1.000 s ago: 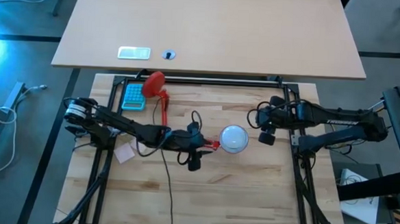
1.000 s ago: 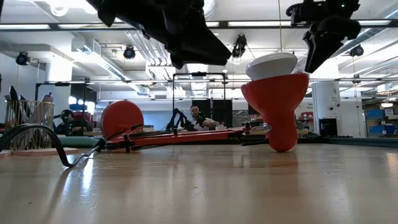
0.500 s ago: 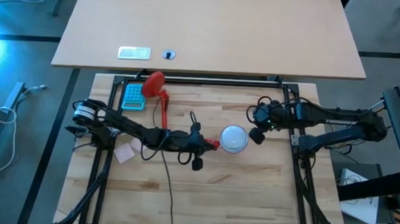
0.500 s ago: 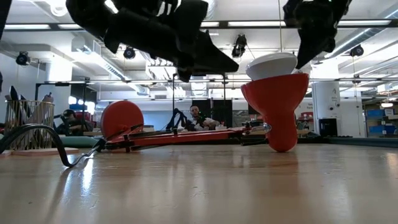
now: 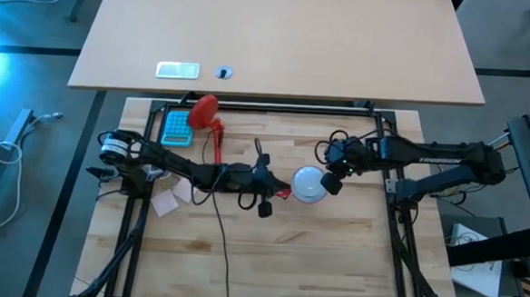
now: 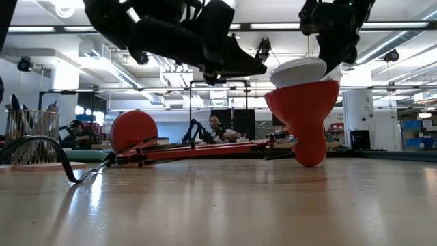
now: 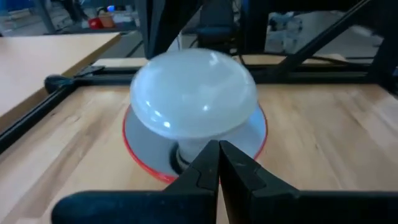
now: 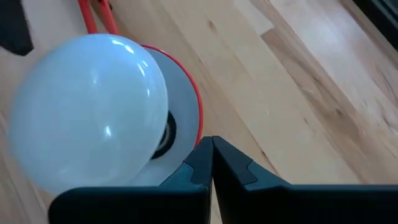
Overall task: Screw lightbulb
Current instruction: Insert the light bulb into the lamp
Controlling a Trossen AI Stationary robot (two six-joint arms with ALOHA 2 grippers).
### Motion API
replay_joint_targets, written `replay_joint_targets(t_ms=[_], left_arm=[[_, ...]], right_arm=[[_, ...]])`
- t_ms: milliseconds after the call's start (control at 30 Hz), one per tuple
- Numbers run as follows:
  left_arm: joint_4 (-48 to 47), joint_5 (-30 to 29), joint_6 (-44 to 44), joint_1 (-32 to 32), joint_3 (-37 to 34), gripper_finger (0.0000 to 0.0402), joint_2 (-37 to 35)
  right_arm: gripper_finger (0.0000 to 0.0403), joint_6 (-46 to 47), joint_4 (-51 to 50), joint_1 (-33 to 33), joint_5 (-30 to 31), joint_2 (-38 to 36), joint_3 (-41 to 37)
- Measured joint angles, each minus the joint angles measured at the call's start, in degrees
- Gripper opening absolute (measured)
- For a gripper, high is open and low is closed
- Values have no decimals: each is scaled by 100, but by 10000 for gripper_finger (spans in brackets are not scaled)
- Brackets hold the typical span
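Observation:
The white lightbulb [image 5: 310, 181] sits slightly tilted in the red lamp shade [image 6: 304, 116], its narrow base down in the socket [image 7: 180, 152]. The shade's mouth faces up and its narrow end is on the table. The lamp's red arm [image 5: 218, 144] lies along the table to the round base [image 5: 203, 112]. My left gripper [image 5: 270, 192] is shut, just left of the shade, its tip [image 6: 258, 67] beside the bulb. My right gripper [image 5: 331, 183] is shut, close above the shade's right rim [image 8: 194, 102], beside the bulb [image 8: 93, 106]. My left gripper points level at the shade's near rim [image 7: 146, 165] from the table's left; I cannot tell whether it touches. My right gripper slants down from the table's right beside the bulb's right side [image 6: 323, 65]; I cannot tell whether it touches the bulb or rim.
A blue pad [image 5: 177, 126] lies near the lamp base, a white card [image 5: 166, 201] by the left arm, and a black cable [image 5: 223, 246] runs to the near edge. A wire basket [image 6: 31, 126] stands at the left. A person [image 6: 217, 126] sits in the room behind.
My right gripper has gone toward the table's left and a little down, closing on the bulb's right side. My left gripper has edged toward the table's right, nearer the shade. The bulb and lamp have stayed where they were.

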Motion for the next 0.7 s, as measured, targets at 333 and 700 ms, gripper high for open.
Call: replay_joint_targets(t_ms=[333, 700], left_arm=[[-994, 211, 293, -43, 500, 0, 291], [-833, 267, 34, 306, 514, 0, 282]], right_arm=[[0, -213, -247, -228, -4, -16, 47], [0, -386, -136, -215, -250, 25, 47]])
